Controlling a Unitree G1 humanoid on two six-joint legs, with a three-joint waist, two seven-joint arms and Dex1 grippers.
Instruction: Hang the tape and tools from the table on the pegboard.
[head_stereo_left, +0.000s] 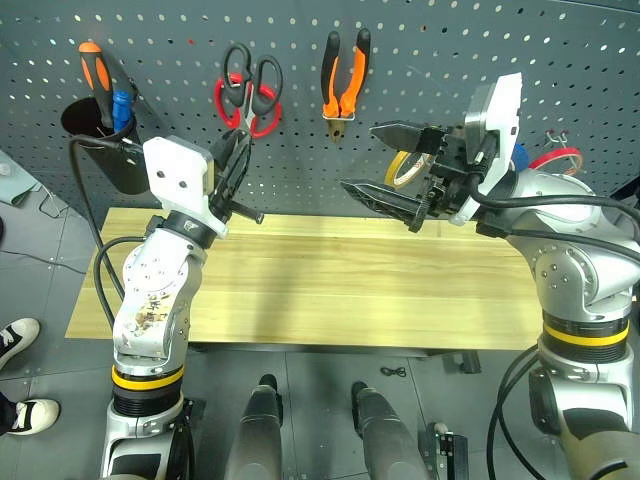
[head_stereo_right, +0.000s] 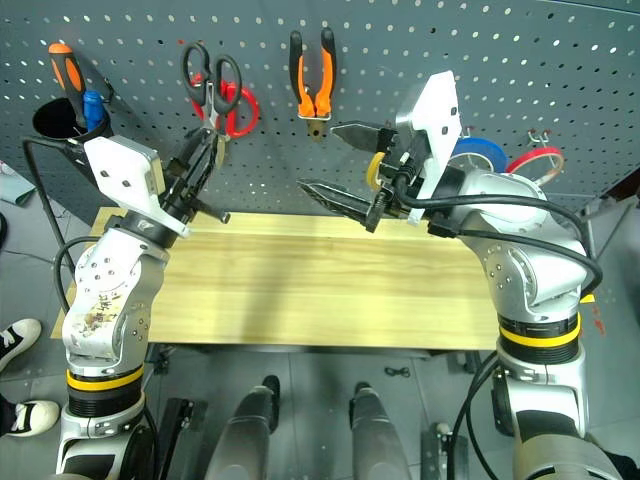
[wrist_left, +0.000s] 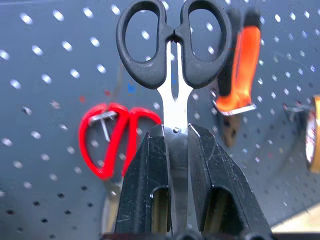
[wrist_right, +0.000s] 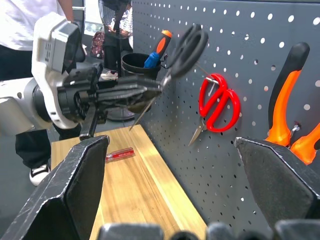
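Note:
My left gripper (head_stereo_left: 242, 142) is shut on the blades of the small black-handled scissors (head_stereo_left: 252, 74), holding them handles-up against the pegboard (head_stereo_left: 430, 50), just in front of the hanging red scissors (head_stereo_left: 264, 112). In the left wrist view the black fingers (wrist_left: 145, 180) clamp the blades below the handles (wrist_left: 172, 42). The orange-and-black pliers (head_stereo_left: 345, 75) hang on a hook. My right gripper (head_stereo_left: 360, 156) is open and empty above the table (head_stereo_left: 330, 290). The blue tape (head_stereo_right: 480, 152) hangs behind my right wrist. The red-handled screwdriver (wrist_right: 119, 154) lies on the table beneath my left arm.
A black cup (head_stereo_left: 105, 150) on the pegboard's left holds an orange-and-black screwdriver and a blue tool. A yellow tape ring (head_stereo_left: 405, 170) and a red tape ring (head_stereo_left: 556, 158) hang to the right. A person (wrist_right: 25, 30) stands beyond the table's left end, shoes (head_stereo_left: 15, 340) on the floor.

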